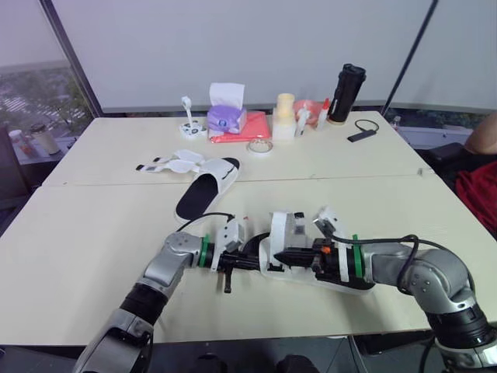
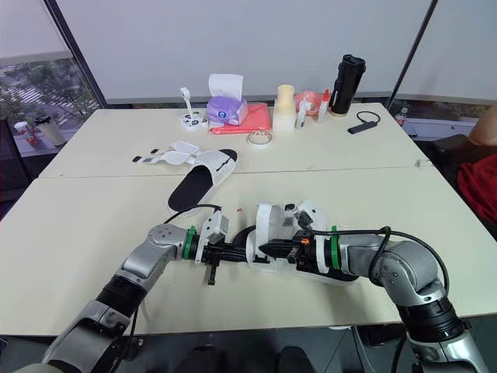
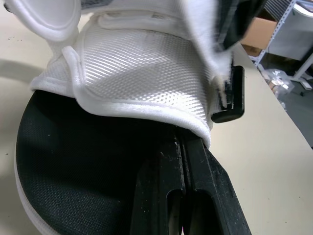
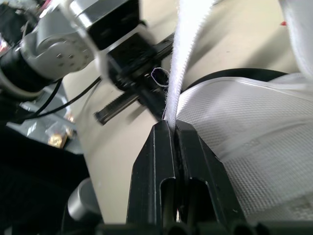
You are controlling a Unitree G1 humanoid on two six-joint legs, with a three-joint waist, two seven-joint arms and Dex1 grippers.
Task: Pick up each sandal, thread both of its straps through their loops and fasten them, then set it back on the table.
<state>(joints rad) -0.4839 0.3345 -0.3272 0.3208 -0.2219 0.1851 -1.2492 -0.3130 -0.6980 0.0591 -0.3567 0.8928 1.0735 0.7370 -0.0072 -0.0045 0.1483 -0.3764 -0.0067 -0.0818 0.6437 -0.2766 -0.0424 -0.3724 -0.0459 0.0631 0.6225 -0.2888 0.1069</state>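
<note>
Right wrist view has the right tool (image 4: 168,128) clamped on a white strap (image 4: 188,44), which rises taut from between its fingertips. Head views place the near sandal (image 2: 268,225) at lower centre of the frame, resting on the table (image 1: 93,264) between both arms. The other sandal (image 1: 206,183) lies above it, left of centre, straps loose.

Seen from the left wrist, the left tool (image 3: 182,143) has its fingers pressed together. Their tips are hidden under the hem of the white upper (image 3: 142,73), so I cannot tell whether it pinches anything. A black plastic piece (image 3: 229,98), likely the loop, sits beside that hem.

To thread well, I judge the left tool should pin the sandal firmly. The right should lead the strap flat and untwisted toward the loop, gripping near its end.
</note>
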